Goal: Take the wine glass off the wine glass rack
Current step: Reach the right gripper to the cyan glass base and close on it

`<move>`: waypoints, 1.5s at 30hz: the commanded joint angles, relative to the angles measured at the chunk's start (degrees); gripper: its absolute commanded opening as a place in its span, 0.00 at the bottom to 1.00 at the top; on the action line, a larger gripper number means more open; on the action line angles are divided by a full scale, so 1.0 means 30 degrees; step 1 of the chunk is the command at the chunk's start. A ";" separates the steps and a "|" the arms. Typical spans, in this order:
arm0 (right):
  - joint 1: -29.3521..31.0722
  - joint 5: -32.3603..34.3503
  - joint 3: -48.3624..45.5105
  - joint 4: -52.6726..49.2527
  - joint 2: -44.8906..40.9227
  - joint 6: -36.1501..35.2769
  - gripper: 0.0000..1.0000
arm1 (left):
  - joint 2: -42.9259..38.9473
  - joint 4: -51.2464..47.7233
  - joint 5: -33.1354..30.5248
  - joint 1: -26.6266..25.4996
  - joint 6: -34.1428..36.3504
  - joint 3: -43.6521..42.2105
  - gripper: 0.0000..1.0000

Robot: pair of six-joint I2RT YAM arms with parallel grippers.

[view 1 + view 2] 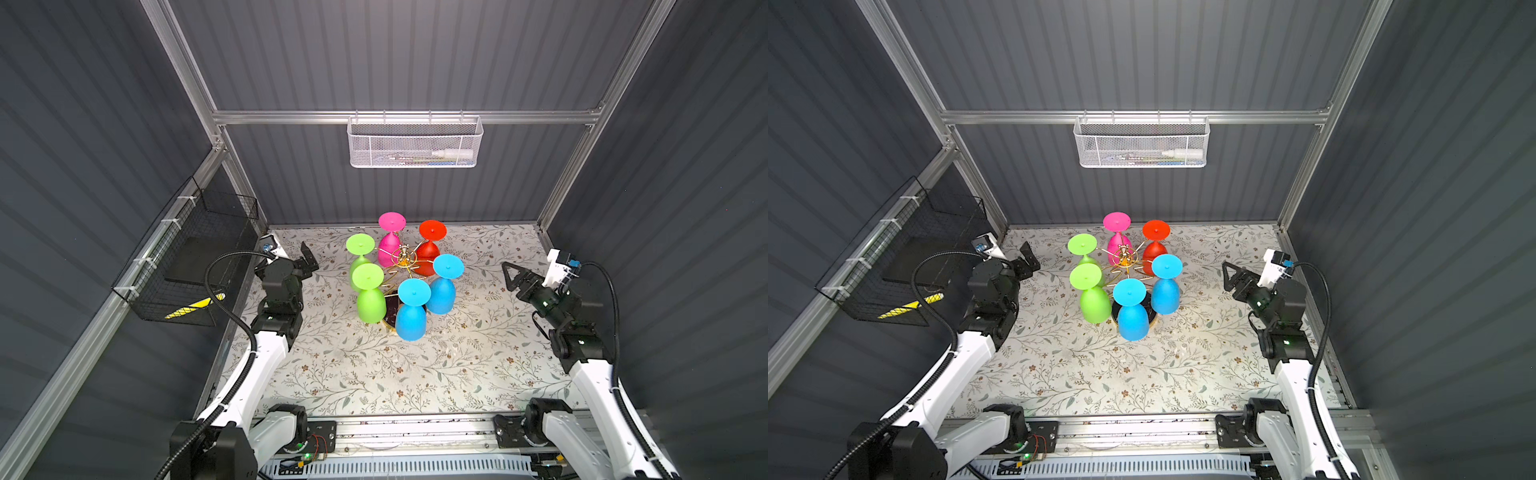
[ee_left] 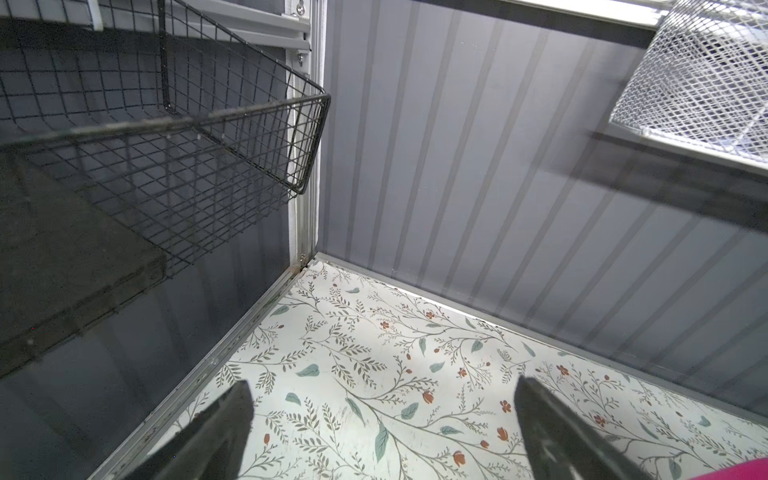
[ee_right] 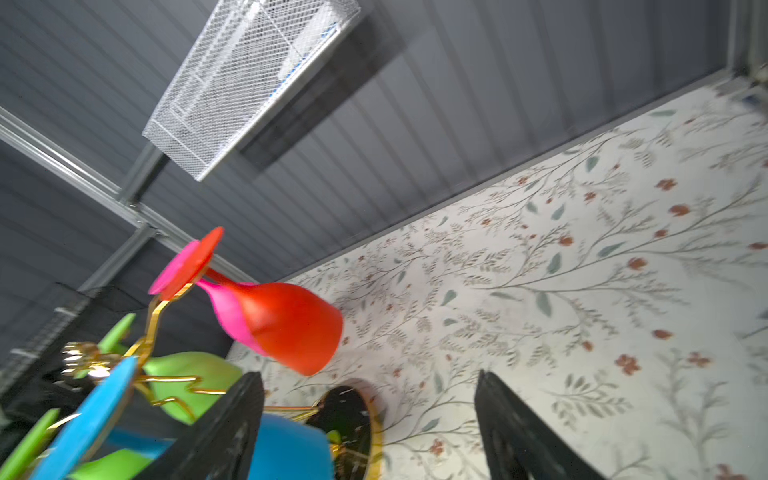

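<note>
The wine glass rack, a gold wire stand on a round black base, stands mid-table in both top views. Several wine glasses hang on it upside down: pink, red, two green and two blue. My right gripper hovers to the right of the rack, open, pointing at it, a gap away from the nearer blue glass. In its wrist view the right gripper holds nothing. My left gripper is open and empty left of the rack, seen over bare table.
A white mesh basket hangs on the back wall. A black wire basket hangs on the left wall close behind my left arm. The floral table cover runs from the rack to the front rail.
</note>
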 commanded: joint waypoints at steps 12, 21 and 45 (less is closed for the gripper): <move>0.3737 -0.4837 0.4610 -0.4096 0.1277 0.4498 0.74 | -0.0979 -0.1260 0.1441 0.0012 -0.0687 0.1634 1.00; 0.5941 -0.4001 0.5989 -0.3470 0.3570 0.4985 0.68 | -0.1213 -0.1671 0.1686 0.0012 -0.0742 0.1685 1.00; 0.6642 -0.3282 0.5987 -0.2524 0.4679 0.5936 0.15 | -0.1268 -0.2084 0.1795 0.0012 -0.0818 0.1802 1.00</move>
